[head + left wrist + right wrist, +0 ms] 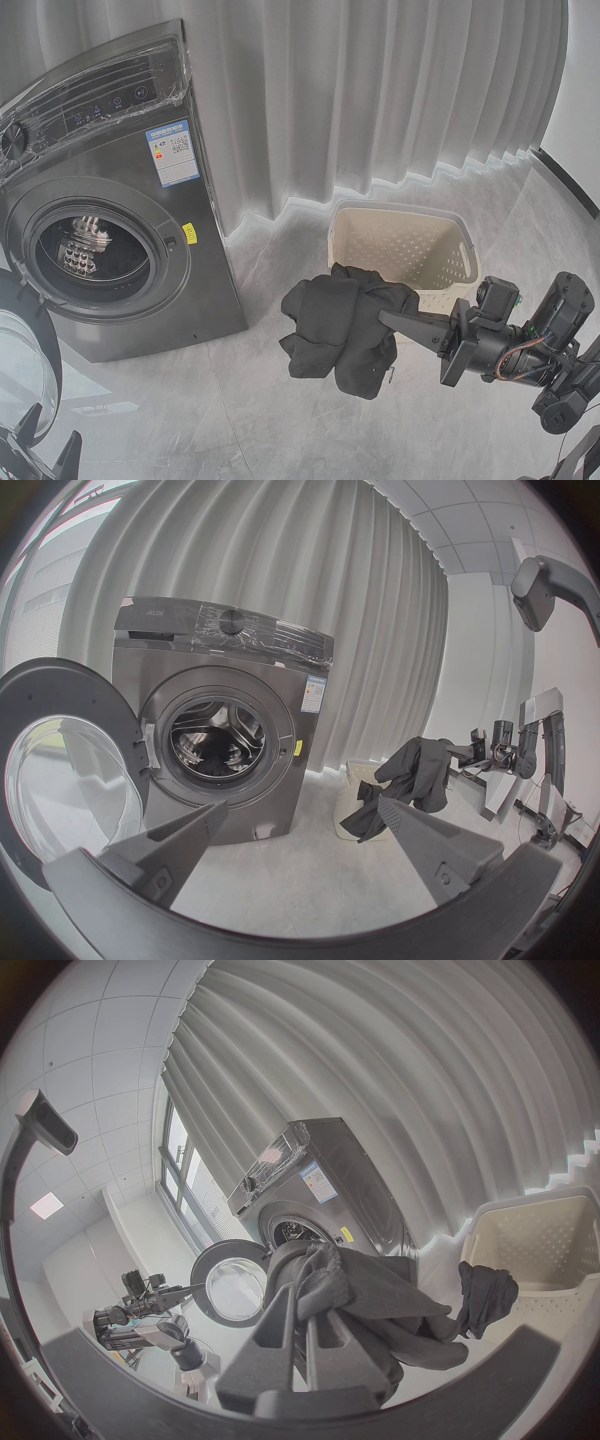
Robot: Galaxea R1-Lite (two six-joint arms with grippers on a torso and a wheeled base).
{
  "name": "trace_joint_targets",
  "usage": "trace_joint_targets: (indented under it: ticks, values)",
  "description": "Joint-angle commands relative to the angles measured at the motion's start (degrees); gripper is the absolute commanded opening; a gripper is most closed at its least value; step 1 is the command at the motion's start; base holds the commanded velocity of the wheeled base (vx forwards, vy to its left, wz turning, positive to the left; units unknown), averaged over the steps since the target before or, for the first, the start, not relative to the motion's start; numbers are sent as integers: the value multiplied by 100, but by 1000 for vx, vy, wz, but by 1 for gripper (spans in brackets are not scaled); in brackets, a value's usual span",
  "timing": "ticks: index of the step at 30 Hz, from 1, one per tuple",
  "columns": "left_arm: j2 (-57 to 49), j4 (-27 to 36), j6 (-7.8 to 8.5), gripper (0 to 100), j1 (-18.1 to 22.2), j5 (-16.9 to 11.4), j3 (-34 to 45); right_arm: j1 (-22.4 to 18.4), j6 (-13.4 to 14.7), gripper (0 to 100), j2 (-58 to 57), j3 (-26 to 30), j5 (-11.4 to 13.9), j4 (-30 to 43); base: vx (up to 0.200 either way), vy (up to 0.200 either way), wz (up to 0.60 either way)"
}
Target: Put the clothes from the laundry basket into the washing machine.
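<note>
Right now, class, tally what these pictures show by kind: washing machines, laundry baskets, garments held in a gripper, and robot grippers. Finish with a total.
washing machine: 1
laundry basket: 1
dark garment, held by the right gripper: 1
grippers: 2, counting the open left gripper
Total: 5

we find the washing machine point(144, 187) open at the front, its drum mouth unblocked. its door point(44, 337) stands swung out on the left, just beside the left gripper point(55, 425). bare floor point(250, 400) runs between machine and laundry basket point(406, 250); there the dark garment point(337, 331) hangs from the right gripper point(387, 319). a curtain point(375, 94) closes the back.
</note>
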Motion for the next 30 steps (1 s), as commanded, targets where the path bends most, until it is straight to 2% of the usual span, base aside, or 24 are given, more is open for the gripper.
trace_joint_targets:
  ticks: [1, 19, 25, 30]
  values:
    - [-79, -11, -5, 100, 2, -2, 101, 11, -1, 0, 61, -5, 10, -1, 0, 0, 600]
    - [-79, -2, 12, 100, 2, 16, 101, 90, 17, 0, 43, -110, 28, -10, 0, 0, 0]
    - [-79, -2, 12, 100, 2, 16, 101, 90, 26, 0, 34, -172, 28, -10, 0, 0, 600]
    - [-79, -2, 12, 100, 2, 16, 101, 99, 34, 0, 34, -216, 37, -1, 0, 0, 0]
